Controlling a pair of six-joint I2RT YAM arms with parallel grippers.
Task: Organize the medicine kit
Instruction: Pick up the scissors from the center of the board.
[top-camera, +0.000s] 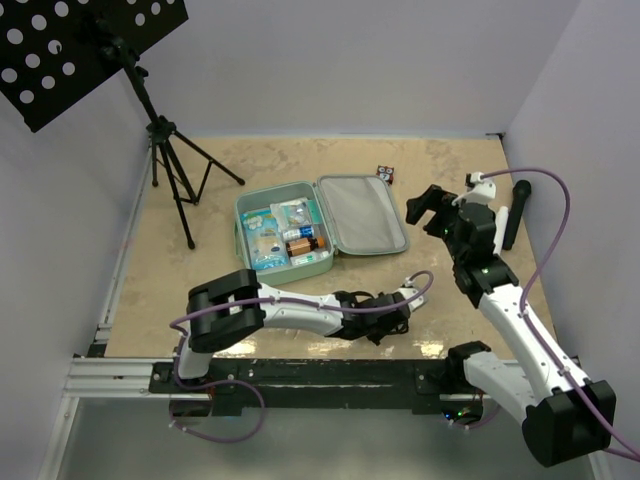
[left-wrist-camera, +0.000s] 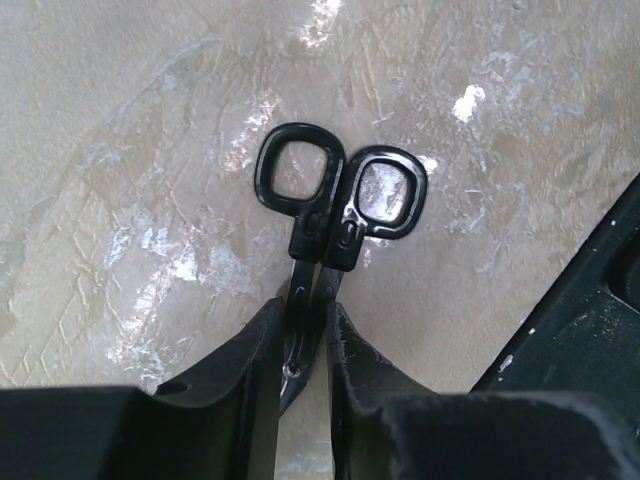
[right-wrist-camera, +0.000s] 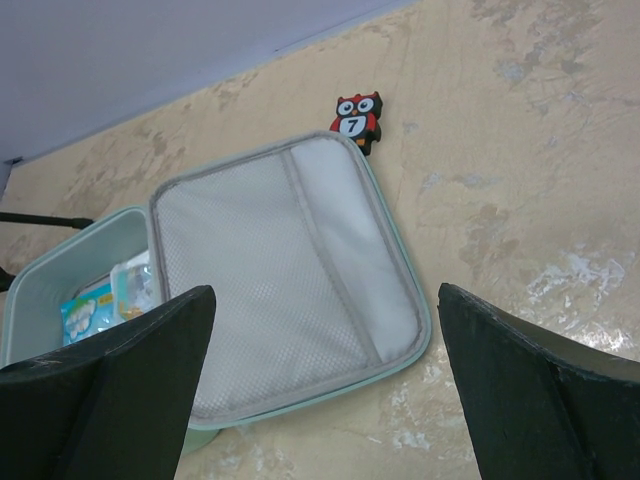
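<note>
Mint-green medicine kit (top-camera: 362, 215), grey mesh lining; black scissors (left-wrist-camera: 345, 232); mottled beige table (top-camera: 300, 160).

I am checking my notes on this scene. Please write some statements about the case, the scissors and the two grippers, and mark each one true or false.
1. The green case lies open on the table. True.
2. The right gripper is shut on a packet. False: it is wide open and holds nothing.
3. The left gripper has a finger on each side of the black scissors. True.
4. The scissors are inside the case. False: they lie on the bare table.
5. The small owl sits in the lid's mesh pocket. False: it is on the table, at the lid's far corner.
</note>
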